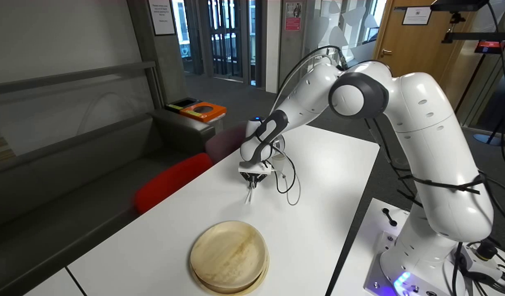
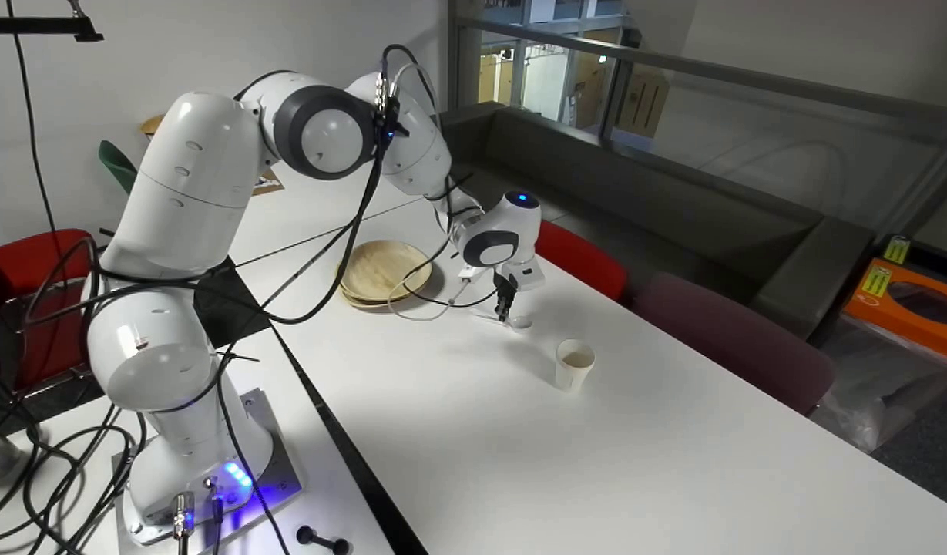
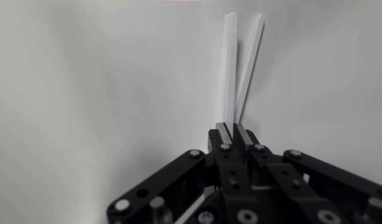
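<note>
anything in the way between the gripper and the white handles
Nothing visible. In the wrist view, the gripper is closed on one white handle; a second white handle slants in close beside it, and whether that one is pinched too cannot be told.

Red chair (image 1: 170,181) nr dk sofa (image 1: 71,181), orange-lid bin (image 1: 218,110), wd door (image 1: 418,49)

The place looks like a shared area of an office building — a red chair (image 1: 170,181) stands between a long dark sofa (image 1: 71,187) and a white table (image 1: 330,174). A framed notice (image 1: 162,16) hangs on a pillar (image 1: 166,61), a sign (image 1: 417,15) is fixed to a wooden door (image 1: 425,47), and an orange-topped bin (image 1: 216,110) sits at the sofa's end — with glazed doors (image 1: 224,37) farther back.
</note>
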Controlling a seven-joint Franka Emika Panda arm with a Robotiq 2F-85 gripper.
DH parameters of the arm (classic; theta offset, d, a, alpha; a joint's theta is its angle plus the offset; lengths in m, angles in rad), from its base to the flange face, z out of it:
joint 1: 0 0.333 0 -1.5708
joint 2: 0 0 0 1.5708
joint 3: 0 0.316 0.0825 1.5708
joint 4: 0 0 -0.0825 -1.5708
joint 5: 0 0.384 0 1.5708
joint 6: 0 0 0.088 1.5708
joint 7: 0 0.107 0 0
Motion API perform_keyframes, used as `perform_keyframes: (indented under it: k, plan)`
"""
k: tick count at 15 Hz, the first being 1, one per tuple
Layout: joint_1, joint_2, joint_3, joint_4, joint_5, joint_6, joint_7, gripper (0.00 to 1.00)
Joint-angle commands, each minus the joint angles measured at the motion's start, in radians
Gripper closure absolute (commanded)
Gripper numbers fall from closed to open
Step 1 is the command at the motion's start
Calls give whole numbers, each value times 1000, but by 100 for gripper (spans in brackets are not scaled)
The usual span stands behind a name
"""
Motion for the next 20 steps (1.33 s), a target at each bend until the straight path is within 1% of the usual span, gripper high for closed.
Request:
perform_keyframes:
  k: [1,11,13,14,15,17,18,20]
  plan:
    - [-16,9,9,35,23,-46,1,98]
    - [-18,25,10,44,27,-48,0,98]
    - [-18,25,11,43,28,-47,-1,97]
    - [-19,24,10,43,28,-48,-1,93]
    - [-19,24,11,43,28,-48,-2,83]
    - [-19,25,10,43,27,-48,-2,59]
    - [-19,25,10,43,27,-49,-2,52]
    - [-20,25,11,43,28,-49,-3,43]
